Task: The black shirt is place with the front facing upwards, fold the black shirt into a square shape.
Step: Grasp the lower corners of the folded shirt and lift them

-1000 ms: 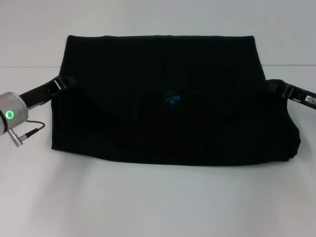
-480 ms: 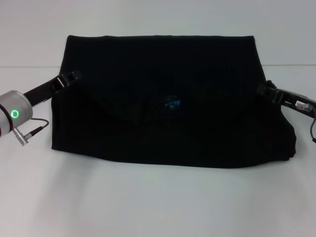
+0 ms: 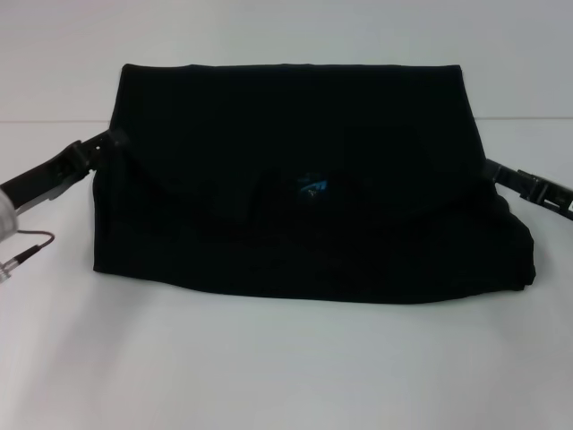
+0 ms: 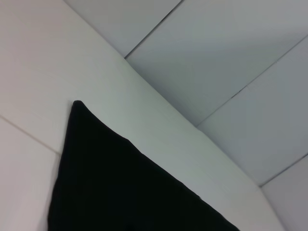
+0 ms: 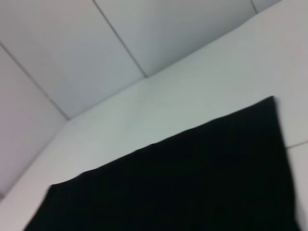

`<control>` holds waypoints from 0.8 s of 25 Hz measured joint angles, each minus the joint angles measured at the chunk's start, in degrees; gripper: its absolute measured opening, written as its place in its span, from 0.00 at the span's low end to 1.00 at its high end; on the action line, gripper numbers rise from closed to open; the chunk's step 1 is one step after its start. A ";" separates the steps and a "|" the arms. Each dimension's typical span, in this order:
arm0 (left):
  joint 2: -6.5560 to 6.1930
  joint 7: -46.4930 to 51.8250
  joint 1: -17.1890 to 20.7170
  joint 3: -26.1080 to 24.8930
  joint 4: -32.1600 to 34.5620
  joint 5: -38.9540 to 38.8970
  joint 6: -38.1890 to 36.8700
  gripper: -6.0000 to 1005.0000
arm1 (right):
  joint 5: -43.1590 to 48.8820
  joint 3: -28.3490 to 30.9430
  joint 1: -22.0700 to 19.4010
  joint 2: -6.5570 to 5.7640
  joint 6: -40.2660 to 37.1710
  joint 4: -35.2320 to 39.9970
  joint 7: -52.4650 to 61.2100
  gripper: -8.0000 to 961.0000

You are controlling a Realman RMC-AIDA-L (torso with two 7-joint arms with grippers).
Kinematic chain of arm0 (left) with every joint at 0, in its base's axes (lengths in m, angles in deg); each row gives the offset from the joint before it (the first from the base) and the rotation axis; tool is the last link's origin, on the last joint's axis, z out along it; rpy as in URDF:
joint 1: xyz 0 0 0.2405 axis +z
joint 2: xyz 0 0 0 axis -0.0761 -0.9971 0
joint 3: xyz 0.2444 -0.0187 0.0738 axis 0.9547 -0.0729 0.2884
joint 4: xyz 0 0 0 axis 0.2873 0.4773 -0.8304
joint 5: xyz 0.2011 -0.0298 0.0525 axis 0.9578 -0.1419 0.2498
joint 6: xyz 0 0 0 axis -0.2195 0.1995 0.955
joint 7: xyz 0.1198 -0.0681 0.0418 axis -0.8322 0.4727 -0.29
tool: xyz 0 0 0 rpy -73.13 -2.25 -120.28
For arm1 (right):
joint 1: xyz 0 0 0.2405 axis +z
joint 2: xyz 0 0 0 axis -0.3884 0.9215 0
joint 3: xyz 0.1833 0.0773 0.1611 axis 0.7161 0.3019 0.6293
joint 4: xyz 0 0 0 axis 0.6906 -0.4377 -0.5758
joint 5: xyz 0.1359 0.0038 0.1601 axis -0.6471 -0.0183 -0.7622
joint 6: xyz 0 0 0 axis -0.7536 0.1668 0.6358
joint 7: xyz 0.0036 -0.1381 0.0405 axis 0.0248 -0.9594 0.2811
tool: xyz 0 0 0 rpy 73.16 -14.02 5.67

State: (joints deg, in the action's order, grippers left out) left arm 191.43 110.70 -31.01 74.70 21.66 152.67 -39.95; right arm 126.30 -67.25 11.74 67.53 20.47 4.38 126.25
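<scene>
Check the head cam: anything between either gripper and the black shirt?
Nothing visible. The black shirt lies partly folded on the white table. The left gripper is right at its left edge and the right gripper at its right edge, with no other object between either one and the cloth.

Left gripper (image 3: 100,146) has drawn outward along the black shirt's (image 3: 295,179) left edge; its arm has slid toward the frame's left, the green-lit wrist ring now out of sight. Right gripper (image 3: 501,173) has dropped slightly lower at the right edge. The shirt's lower right corner has pulled in a little.
</scene>
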 joint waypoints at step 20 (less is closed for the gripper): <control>-7.25 14.58 3.39 17.29 2.68 9.52 -7.98 0.90 | 5.40 -21.58 -2.84 1.48 -23.53 -1.32 -24.03 0.96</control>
State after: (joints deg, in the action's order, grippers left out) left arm 184.17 125.28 -27.62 91.99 24.34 162.19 -47.93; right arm 131.70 -88.84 8.90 69.02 -3.07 3.06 102.22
